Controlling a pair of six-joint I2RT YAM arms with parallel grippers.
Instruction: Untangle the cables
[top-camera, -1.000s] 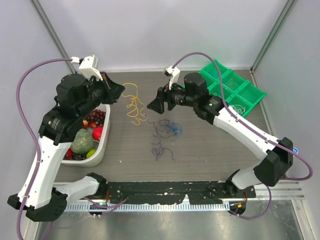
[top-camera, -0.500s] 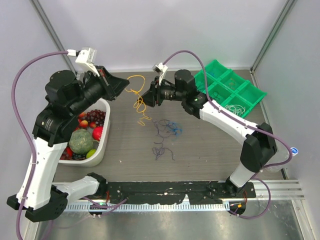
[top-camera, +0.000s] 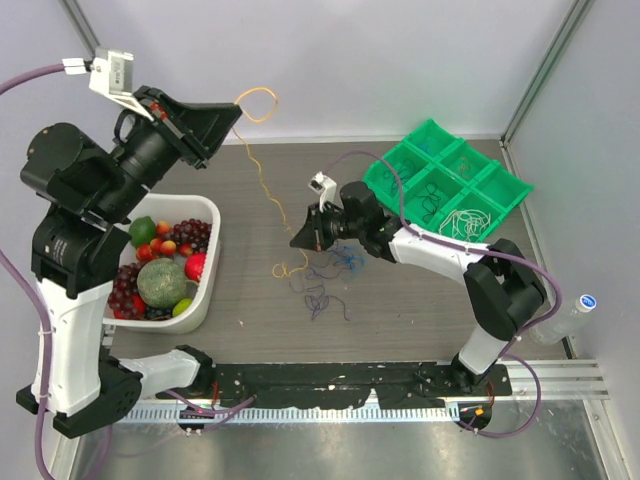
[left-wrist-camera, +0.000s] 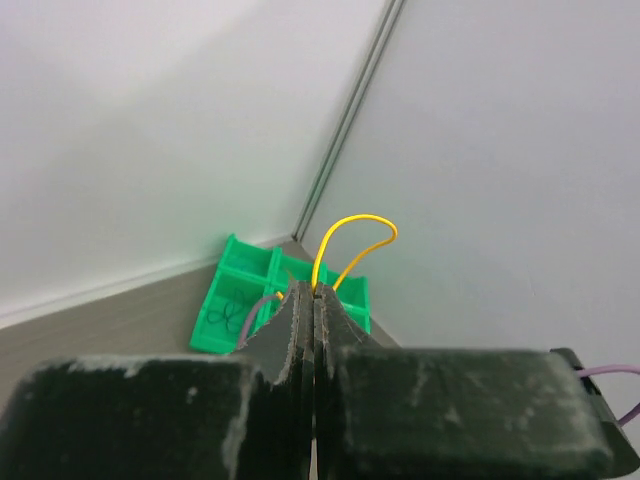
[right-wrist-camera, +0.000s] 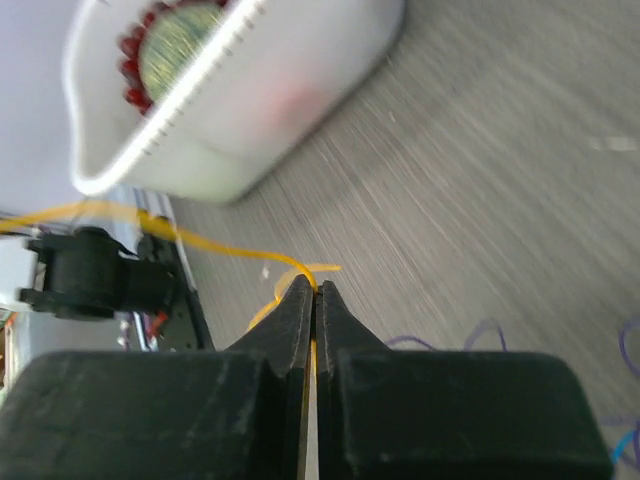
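Note:
My left gripper (top-camera: 236, 108) is raised high at the back left, shut on a yellow cable (top-camera: 262, 172). In the left wrist view a loop of that yellow cable (left-wrist-camera: 352, 236) sticks out past the shut gripper (left-wrist-camera: 315, 290). The strand hangs down to the table, and my right gripper (top-camera: 296, 243) is shut on its lower part. In the right wrist view the yellow cable (right-wrist-camera: 205, 244) leaves the closed gripper (right-wrist-camera: 316, 286) to the left. Blue and purple cables (top-camera: 330, 272) lie tangled on the table just beside the right gripper.
A white tub (top-camera: 203, 293) of fruit stands at the left under the left arm. A green compartment tray (top-camera: 481, 156) at the back right holds white and dark cable coils. A clear bottle (top-camera: 568, 320) stands at the right edge.
The left arm has lifted the yellow cable up and back, stretching it out. The right gripper has come down towards the table and closed on the cable's lower part.

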